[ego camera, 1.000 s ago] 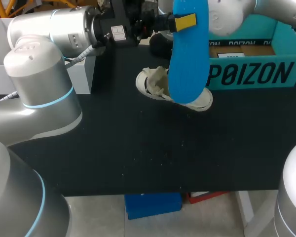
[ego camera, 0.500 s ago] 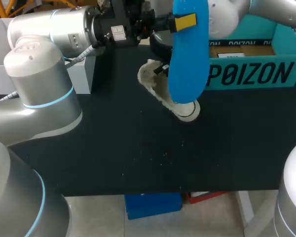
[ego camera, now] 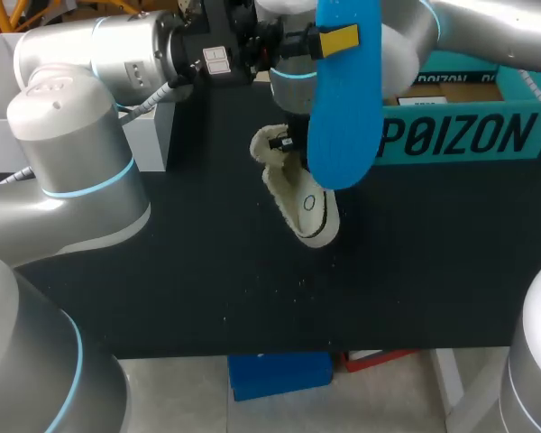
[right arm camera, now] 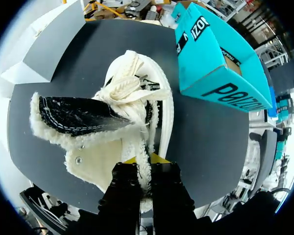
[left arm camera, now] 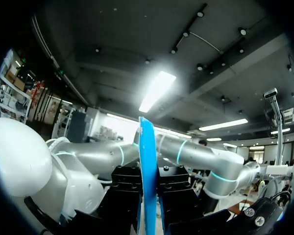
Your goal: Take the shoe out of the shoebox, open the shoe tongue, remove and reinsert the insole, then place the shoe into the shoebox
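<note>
The left jaws are clamped on the blue insole (left arm camera: 147, 161), one jaw against each face. The insole stands on edge between them, raised above the far part of the black desk (ego camera: 207, 271). The right jaws are clamped on the fleece-lined rim of the shoe (right arm camera: 108, 117), and the shoe body extends ahead of them. The shoe is outside the teal shoebox (ego camera: 460, 135), to its left. Whether the shoe touches the desk cannot be determined.
</note>
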### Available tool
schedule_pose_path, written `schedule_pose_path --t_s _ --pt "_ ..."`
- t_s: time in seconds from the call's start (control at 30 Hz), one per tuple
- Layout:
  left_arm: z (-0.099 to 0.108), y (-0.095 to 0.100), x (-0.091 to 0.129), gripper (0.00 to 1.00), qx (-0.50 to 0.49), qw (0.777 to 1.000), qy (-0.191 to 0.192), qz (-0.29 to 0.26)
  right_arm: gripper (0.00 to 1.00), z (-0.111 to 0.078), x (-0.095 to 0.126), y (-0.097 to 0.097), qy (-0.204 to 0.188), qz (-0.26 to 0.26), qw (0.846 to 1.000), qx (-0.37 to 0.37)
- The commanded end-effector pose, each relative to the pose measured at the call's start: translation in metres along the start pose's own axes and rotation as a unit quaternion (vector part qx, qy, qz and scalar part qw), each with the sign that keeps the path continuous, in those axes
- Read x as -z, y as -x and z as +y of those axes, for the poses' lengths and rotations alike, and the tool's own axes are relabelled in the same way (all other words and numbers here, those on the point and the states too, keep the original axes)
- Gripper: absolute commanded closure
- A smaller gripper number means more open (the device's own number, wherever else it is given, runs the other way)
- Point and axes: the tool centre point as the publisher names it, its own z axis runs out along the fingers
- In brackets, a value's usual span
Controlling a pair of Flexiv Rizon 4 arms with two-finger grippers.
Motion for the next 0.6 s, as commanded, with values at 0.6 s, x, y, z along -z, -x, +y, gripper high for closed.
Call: schedule_pose_path --t_s 0.6 --pt "0.001 0.000 -0.001 1.00 -0.001 1.000 0.000 -0.002 1.00 0.000 -0.049 -0.023 -0.028 -0.024 0.998 -0.053"
